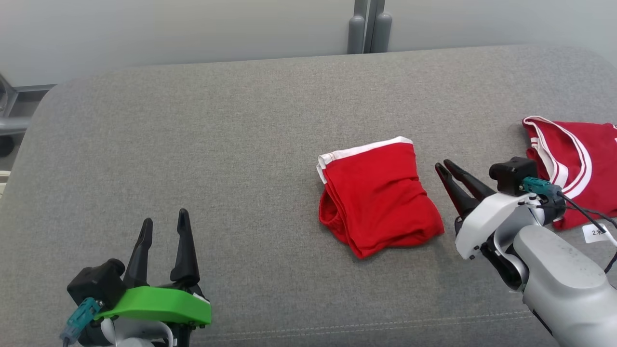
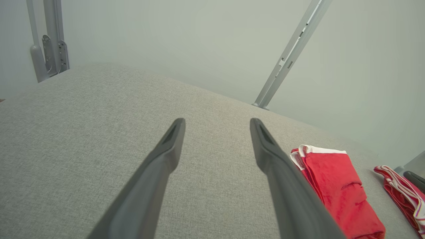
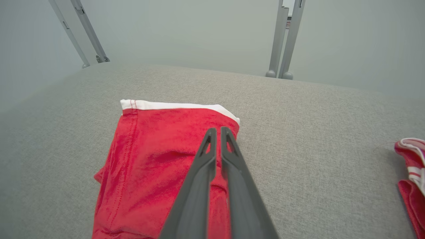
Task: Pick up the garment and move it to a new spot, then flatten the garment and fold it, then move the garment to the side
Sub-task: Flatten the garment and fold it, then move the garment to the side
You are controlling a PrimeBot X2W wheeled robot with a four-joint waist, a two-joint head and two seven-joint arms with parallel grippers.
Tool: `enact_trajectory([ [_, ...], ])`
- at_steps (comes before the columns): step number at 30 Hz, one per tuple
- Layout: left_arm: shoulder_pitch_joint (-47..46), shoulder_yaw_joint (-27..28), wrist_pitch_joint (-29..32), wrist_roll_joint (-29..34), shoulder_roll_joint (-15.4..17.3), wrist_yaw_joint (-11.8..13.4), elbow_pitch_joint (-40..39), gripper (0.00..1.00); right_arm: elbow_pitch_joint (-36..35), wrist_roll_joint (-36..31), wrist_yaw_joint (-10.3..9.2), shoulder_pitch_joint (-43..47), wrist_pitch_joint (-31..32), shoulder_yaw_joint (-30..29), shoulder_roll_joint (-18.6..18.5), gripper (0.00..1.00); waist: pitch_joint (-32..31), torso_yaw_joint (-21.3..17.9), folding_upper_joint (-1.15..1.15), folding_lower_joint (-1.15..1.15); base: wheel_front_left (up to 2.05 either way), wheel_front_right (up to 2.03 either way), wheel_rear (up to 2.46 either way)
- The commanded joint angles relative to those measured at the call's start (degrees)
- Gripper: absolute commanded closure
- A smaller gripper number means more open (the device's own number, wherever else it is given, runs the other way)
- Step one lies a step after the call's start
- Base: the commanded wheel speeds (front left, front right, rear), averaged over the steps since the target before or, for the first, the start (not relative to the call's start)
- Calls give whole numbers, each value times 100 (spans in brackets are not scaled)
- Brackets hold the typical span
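Garment: red garment (image 1: 378,197), folded, white band at its far edge, lying on the grey cushion (image 1: 241,120) just left of the right tool's tips.
Right tool (image 1: 443,165): fingers pressed together, holding nothing.
Left tool (image 1: 165,217): spread wide, empty; garment well off to its right.
Risk, grip: pinching one edge would likely lift only the top layer and open the fold.
Risk, placement: the striped garment (image 1: 578,164) lies just right of the right tool; a sideways move could land on it.

Red garment (image 1: 378,195), white band
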Motion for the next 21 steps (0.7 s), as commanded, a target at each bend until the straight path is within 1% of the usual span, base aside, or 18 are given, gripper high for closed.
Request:
enact_trajectory([
  [1,40,9,4,7,46,25,-20,0,37,-21,-5,79,25,-43,-30,0,23,22,0,0,0,0,0],
  [4,7,7,4,14,49,31,-34,0,95,11,-5,65,184,-170,-58,0,74,62,0,0,0,0,0],
  [7,-59,6,-2,14,42,22,-44,0,131,292,-5,32,524,-320,-88,0,157,124,0,0,0,0,0],
  [10,-108,4,-11,16,33,7,-36,0,120,580,-5,-65,890,-319,-129,0,238,175,0,0,0,0,0],
  [11,-154,-7,-15,23,21,-17,-29,0,129,826,-5,-144,1153,-334,-147,0,312,224,0,0,0,0,0],
  [16,-286,-35,-18,59,-12,-41,-1,0,203,1407,-4,-398,1834,-225,-220,0,518,392,0,0,0,0,0],
  [21,-386,-50,-38,73,-49,-84,52,0,171,1941,-4,-635,2582,46,-438,0,683,606,0,0,0,0,0],
])
